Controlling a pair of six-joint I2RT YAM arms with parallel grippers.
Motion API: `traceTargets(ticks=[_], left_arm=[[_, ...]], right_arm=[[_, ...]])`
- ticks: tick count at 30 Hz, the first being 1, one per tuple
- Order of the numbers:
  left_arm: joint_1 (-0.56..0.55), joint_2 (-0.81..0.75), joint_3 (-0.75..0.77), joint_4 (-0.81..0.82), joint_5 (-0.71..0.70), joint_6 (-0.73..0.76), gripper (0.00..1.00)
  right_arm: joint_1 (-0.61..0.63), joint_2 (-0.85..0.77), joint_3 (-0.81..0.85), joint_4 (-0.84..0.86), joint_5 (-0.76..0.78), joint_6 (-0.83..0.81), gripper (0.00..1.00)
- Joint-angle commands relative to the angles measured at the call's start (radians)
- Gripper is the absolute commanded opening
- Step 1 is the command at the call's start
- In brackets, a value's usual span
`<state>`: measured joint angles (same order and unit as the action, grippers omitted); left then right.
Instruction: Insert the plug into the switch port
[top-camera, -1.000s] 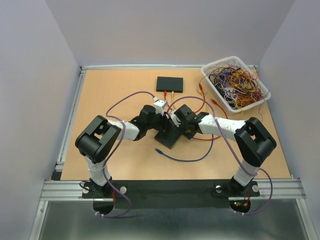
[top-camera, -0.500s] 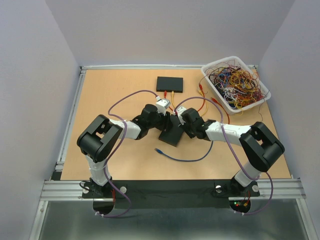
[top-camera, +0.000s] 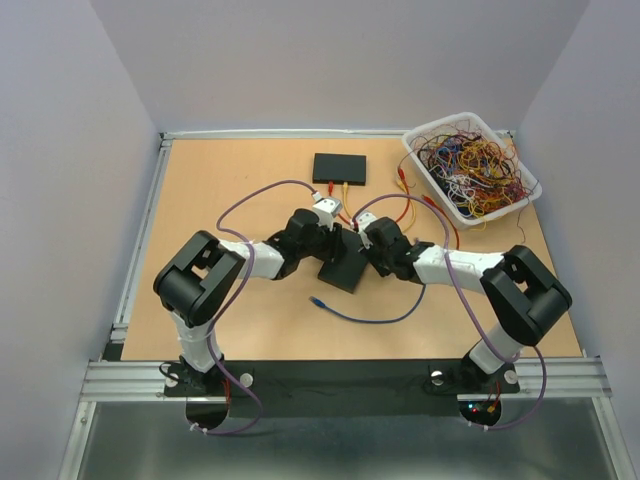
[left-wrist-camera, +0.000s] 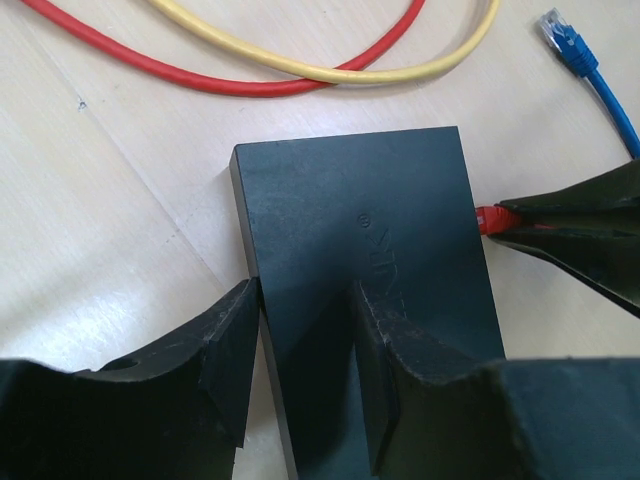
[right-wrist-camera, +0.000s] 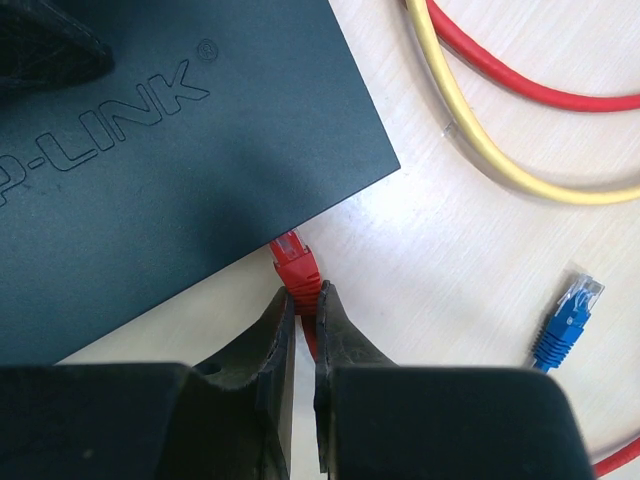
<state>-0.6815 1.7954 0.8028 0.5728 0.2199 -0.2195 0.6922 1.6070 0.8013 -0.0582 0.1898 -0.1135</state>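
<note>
On the pale wood-grain desk (top-camera: 220, 190), the switch (left-wrist-camera: 350, 240) is lying as a matte black slab with embossed lettering. My left fingers (left-wrist-camera: 235, 350) are grasping its near end, one dull black pad at a long edge, the other over the top face. A glossy red cable (right-wrist-camera: 520, 80) and yellow cable (right-wrist-camera: 470, 130) are curving just beside it. My right fingers (right-wrist-camera: 335, 345) are clenching the small red plug (right-wrist-camera: 296, 265), its tip meeting the switch's side face. A blue plug (right-wrist-camera: 567, 315) is lying apart.
</note>
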Motion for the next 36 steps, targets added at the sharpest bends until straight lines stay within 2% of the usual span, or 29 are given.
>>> traceTargets(ticks=[1, 13, 26, 33, 36], left_arm=[[-0.138, 0.035, -0.030, -0.283, 0.187, -0.053, 0.48], [-0.038, -0.016, -0.025, -0.369, 0.012, -0.133, 0.60], [0.023, -0.031, 0.070, -0.496, -0.142, -0.139, 0.60], [0.097, -0.070, 0.084, -0.545, -0.174, -0.123, 0.66], [0.120, -0.086, 0.090, -0.565, -0.195, -0.112, 0.68]], right_arm=[[0.032, -0.075, 0.049, 0.518, -0.161, 0.089, 0.01], [0.059, -0.095, 0.024, 0.471, -0.161, 0.213, 0.01], [0.104, 0.088, 0.225, 0.409, -0.135, 0.310, 0.01], [0.105, 0.188, 0.331, 0.380, -0.156, 0.333, 0.00], [0.105, 0.192, 0.334, 0.371, -0.150, 0.333, 0.07]])
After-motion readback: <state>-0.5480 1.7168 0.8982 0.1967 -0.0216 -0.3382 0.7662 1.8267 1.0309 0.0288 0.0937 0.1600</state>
